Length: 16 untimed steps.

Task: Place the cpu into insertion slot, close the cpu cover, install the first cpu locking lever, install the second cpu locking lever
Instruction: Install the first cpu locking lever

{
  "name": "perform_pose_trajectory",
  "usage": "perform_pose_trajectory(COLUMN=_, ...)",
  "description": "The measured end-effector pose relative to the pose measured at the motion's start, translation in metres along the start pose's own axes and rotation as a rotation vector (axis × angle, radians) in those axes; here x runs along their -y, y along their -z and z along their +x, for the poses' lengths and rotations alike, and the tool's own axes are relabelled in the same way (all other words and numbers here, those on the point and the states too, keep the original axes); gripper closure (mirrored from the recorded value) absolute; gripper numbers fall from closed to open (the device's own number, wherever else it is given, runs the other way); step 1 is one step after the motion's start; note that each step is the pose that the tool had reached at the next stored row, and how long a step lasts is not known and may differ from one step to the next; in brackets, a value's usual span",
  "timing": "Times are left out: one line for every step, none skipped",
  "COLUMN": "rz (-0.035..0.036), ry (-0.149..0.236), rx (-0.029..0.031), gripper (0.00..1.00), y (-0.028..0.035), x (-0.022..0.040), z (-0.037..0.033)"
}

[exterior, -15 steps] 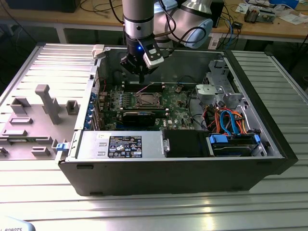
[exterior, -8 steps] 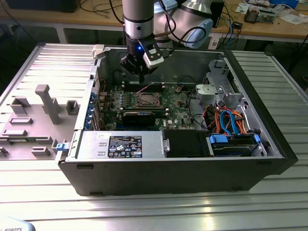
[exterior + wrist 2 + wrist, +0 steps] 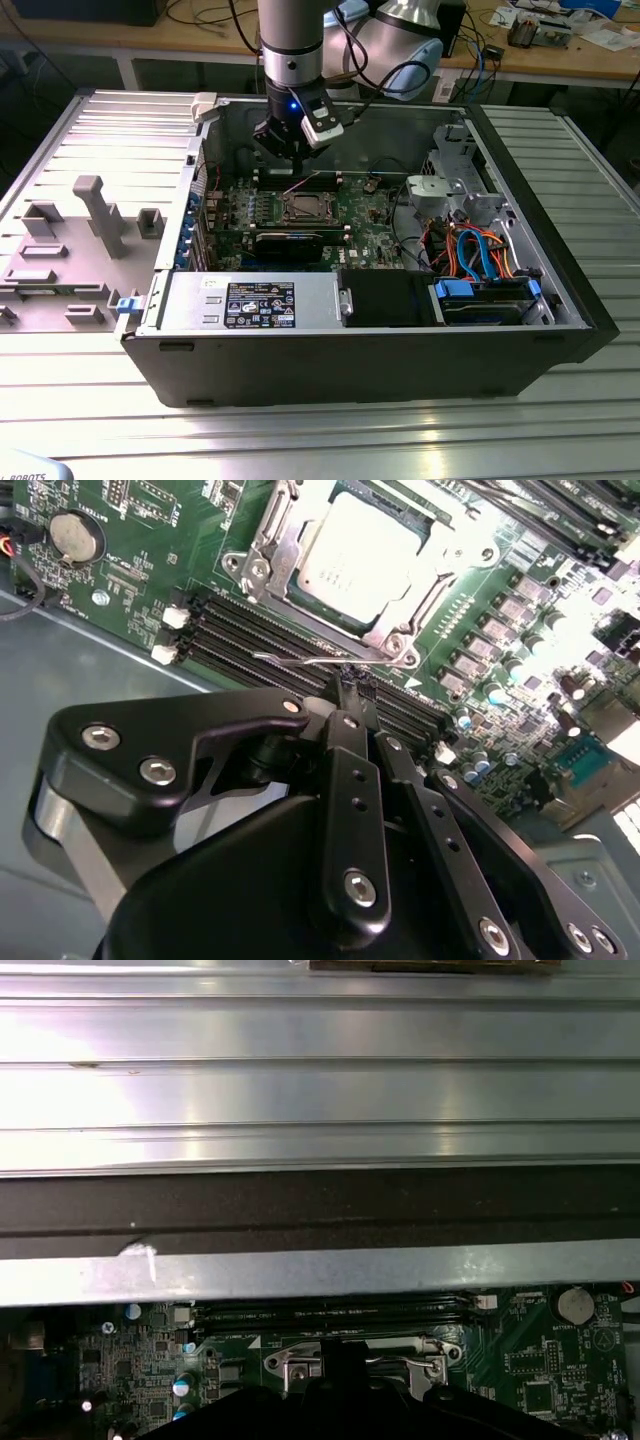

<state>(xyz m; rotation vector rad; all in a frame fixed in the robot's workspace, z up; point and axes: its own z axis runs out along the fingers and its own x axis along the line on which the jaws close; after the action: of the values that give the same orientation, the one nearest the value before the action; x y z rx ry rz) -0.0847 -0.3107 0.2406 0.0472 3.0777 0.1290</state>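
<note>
- The black two-fingered hand (image 3: 347, 692) is hanging low over the green motherboard (image 3: 150, 560) inside the open dark computer case (image 3: 560, 330), which is sitting on the ribbed metal worktop (image 3: 330, 440).
- In the second wrist view, the fingers (image 3: 352, 780) are pressing narrow, tips nearly together, right at a thin silvery wire locking lever (image 3: 300, 661). It looks like the tips are pinching or pushing that wire, though I cannot tell for sure whether it is truly gripped.
- The small flat square cpu (image 3: 362, 555) with its silver-grey metal top is sitting down in the insertion slot (image 3: 275, 535), the square socket with the silvery metal rim.
- The cpu cover (image 3: 400, 630), a thin silvery frame plate with a big window, is lying flat around the chip, so placing and closing both read as done.
- The key relation: the socket is lying just beyond the fingertips, and the lever's long wire is running along the socket's near edge, between that edge and the long black memory slots (image 3: 250, 640). The wire is stretching crosswise to the line of the fingers.
- In the exterior view, the hand (image 3: 283, 152) is hovering on the far side of the socket (image 3: 303, 208), near the case's rear wall.
- In the first wrist view, the socket's metal frame (image 3: 365, 1358) is peeking out just past the hand's dark body.
- My read: work is on a locking lever; which one, I cannot say.
</note>
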Motion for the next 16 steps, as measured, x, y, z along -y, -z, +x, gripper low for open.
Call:
perform_pose_trajectory(rz=0.0, ry=0.001, rx=0.0, gripper=0.88, y=-0.0017, x=0.0001, z=0.0)
perform_pose_trajectory(rz=-0.0001, ry=0.004, rx=-0.0003, gripper=0.88, y=-0.0027, x=0.0001, z=0.0001)
perform_pose_trajectory(rz=-0.0008, ry=0.014, rx=-0.0011, gripper=0.88, y=-0.0041, x=0.0002, z=0.0002)
perform_pose_trajectory(rz=-0.0012, ry=0.022, rx=-0.0018, gripper=0.88, y=-0.0054, x=0.0002, z=0.0)
perform_pose_trajectory(rz=-0.0014, ry=0.022, rx=-0.0018, gripper=0.88, y=-0.0063, x=0.0002, z=-0.0005)
perform_pose_trajectory(rz=-0.0012, ry=0.023, rx=-0.002, gripper=0.88, y=-0.0069, x=0.0001, z=-0.0014)
perform_pose_trajectory(rz=-0.0013, ry=0.022, rx=-0.002, gripper=0.88, y=-0.0074, x=-0.0002, z=-0.0024)
perform_pose_trajectory(rz=-0.0013, ry=0.022, rx=-0.0019, gripper=0.88, y=-0.0082, x=-0.0005, z=-0.0034)
perform_pose_trajectory(rz=-0.0012, ry=0.022, rx=-0.0019, gripper=0.88, y=-0.0089, x=-0.0009, z=-0.0041)
perform_pose_trajectory(rz=-0.0006, ry=0.022, rx=-0.0019, gripper=0.88, y=-0.0098, x=-0.0015, z=-0.0051)
perform_pose_trajectory(rz=-0.0005, ry=0.022, rx=-0.0018, gripper=0.88, y=-0.011, x=-0.0017, z=-0.0063)
perform_pose_trajectory(rz=-0.0004, ry=0.022, rx=-0.0019, gripper=0.88, y=-0.0116, x=-0.002, z=-0.0069)
perform_pose_trajectory(rz=-0.0005, ry=0.022, rx=-0.0018, gripper=0.88, y=-0.0129, x=-0.0025, z=-0.0079)
perform_pose_trajectory(rz=-0.0004, ry=0.022, rx=-0.0019, gripper=0.88, y=-0.0129, x=-0.0025, z=-0.0079)
perform_pose_trajectory(rz=-0.0004, ry=0.022, rx=-0.0019, gripper=0.88, y=-0.013, x=-0.0025, z=-0.008)
perform_pose_trajectory(rz=-0.0004, ry=0.022, rx=-0.0019, gripper=0.88, y=-0.0131, x=-0.0025, z=-0.008)
